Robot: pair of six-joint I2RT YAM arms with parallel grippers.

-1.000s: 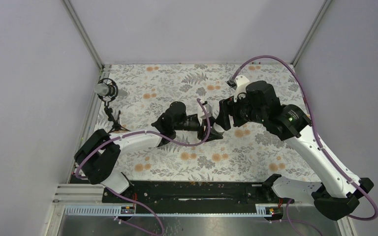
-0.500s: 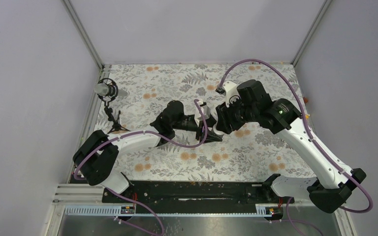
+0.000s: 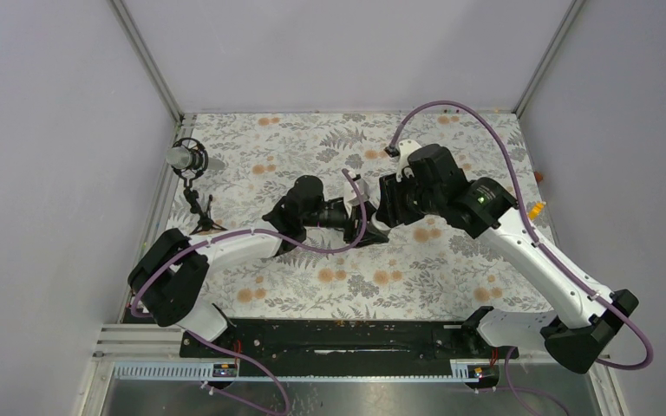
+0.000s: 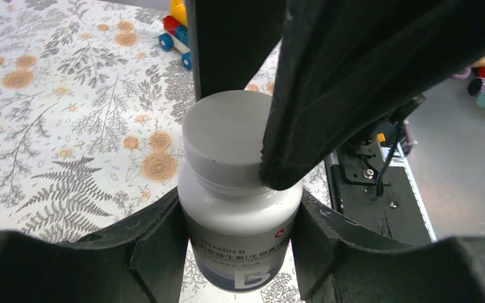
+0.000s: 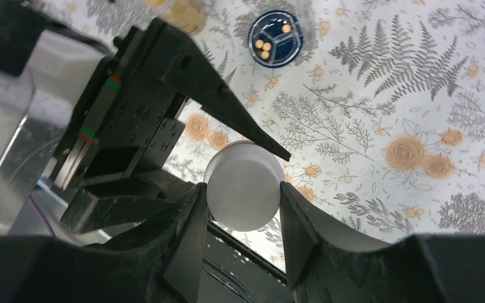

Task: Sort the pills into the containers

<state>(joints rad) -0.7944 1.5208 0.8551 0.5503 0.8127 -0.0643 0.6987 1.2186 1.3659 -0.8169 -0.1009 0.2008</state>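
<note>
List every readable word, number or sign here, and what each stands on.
"VITAMIN B": on the label of the white bottle.
"B", large: same label, below.
Bracketed small print after it and the red mark: too small to read.
No other text in any view.

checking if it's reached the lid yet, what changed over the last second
The right arm came down, bringing the right gripper onto the white cap of the bottle, with a finger on each side. The left arm barely moved, and the left gripper holds the bottle's body.
</note>
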